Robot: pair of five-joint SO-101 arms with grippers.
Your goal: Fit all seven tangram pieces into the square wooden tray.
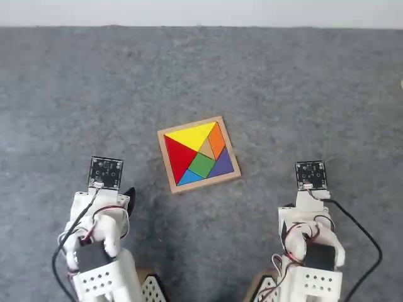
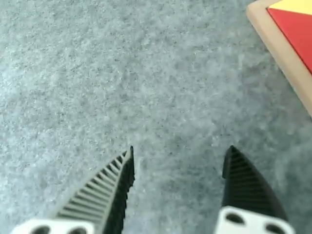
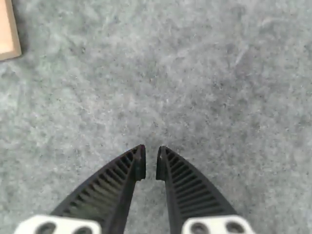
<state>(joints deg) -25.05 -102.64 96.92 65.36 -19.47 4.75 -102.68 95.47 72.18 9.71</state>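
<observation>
Wooden tray [image 1: 165, 161] sits skewed on the desk [image 1: 302, 94], six colourful pieces [image 1: 200, 165] flush inside. Left gripper [image 2: 180, 152] fingers wide, right gripper [image 3: 150, 150] fingers nearly touching, empty.

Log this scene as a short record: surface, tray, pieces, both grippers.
surface: grey mat
tray: square wooden tray, flat on the mat ahead of both arms
pieces: yellow triangle, red triangle, orange piece, green square, blue triangle, purple triangle fitted inside
tan triangle: mid-tray, piece or bare wood unclear
left gripper: open, empty, over mat
right gripper: nearly shut, empty, over mat
</observation>
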